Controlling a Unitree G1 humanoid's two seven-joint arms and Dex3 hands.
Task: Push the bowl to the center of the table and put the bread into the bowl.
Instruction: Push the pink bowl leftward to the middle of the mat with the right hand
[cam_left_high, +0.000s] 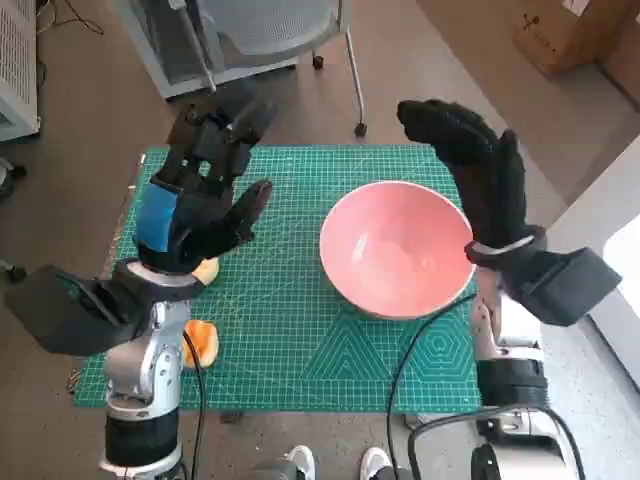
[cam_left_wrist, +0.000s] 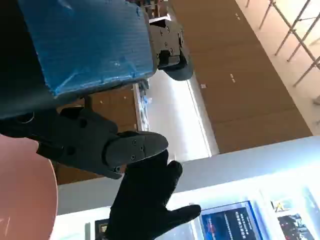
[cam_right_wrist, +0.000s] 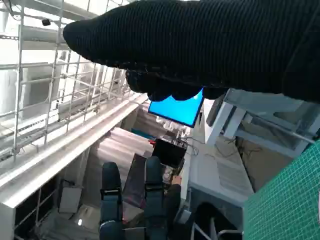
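Observation:
A pink bowl sits empty on the green cutting mat, right of the mat's middle. Its rim shows at the edge of the left wrist view as the bowl. Two pieces of bread lie at the mat's left side: one piece near the front, another piece partly hidden under my left hand. My left hand is raised above the mat's left half, fingers spread, holding nothing. My right hand is lifted beside the bowl's far right rim, fingers apart and empty; the left wrist view shows it too.
A grey chair on wheels stands behind the table. A cardboard box sits on the floor at the far right. Cables hang at the front right. A person's shoes show at the table's front edge.

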